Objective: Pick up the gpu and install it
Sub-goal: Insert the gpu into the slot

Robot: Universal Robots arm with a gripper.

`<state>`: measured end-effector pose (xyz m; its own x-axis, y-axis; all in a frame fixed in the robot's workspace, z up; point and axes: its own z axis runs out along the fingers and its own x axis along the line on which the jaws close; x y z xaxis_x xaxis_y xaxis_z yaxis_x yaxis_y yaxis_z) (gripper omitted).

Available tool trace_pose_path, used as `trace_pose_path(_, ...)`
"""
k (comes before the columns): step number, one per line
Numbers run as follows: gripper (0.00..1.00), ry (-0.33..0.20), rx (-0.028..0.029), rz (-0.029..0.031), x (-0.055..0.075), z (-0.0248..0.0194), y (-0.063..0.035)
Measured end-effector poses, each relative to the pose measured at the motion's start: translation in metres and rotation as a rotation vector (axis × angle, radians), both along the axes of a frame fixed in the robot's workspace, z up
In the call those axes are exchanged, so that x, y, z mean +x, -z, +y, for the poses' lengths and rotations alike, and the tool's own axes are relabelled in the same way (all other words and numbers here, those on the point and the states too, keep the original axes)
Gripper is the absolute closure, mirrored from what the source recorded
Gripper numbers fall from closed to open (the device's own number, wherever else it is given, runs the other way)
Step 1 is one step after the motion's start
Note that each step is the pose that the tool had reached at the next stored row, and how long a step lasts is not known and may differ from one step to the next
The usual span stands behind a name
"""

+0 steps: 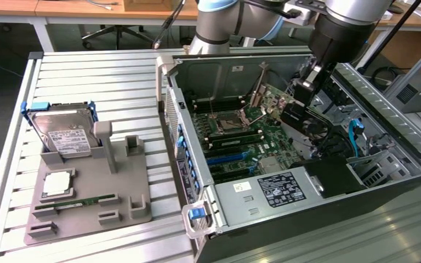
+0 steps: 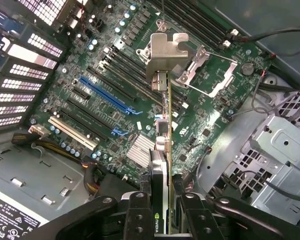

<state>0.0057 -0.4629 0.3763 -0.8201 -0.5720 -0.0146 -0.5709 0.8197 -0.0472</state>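
In the exterior view, the arm is reaching down into an open computer case (image 1: 218, 68) that is lying on its side on the slatted worktop (image 1: 101, 82). The tool (image 1: 303, 94) is gripping the gpu (image 1: 291, 112), which is hanging just beneath it, inside the case and above the green motherboard (image 1: 247, 131). Well apart from the tool, toward the exterior view's left, a grey holder (image 1: 86, 213) is sitting on the worktop. It is carrying a silver hard drive (image 1: 64, 134) in a blue frame and a slim green memory stick (image 1: 79, 203).

In the wrist view, the tool (image 2: 162, 210) is closing its fingers (image 2: 139, 212) on both faces of the gpu (image 2: 161, 170). The card is showing edge-on and stretching away from the tool. Its silver bracket (image 2: 165, 52) is standing at the end farthest from the tool. The motherboard (image 2: 200, 120) is lying below the held card. A long blue slot (image 2: 107, 97) is running off to one side of the card, apart from it. The card is not sitting in any slot.
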Motion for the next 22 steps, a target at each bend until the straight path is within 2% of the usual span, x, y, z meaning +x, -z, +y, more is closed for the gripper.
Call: trace_pose_path(22, 0.73, -0.108, -0.0041, 0.0, 0.0, 0.0, 0.002)
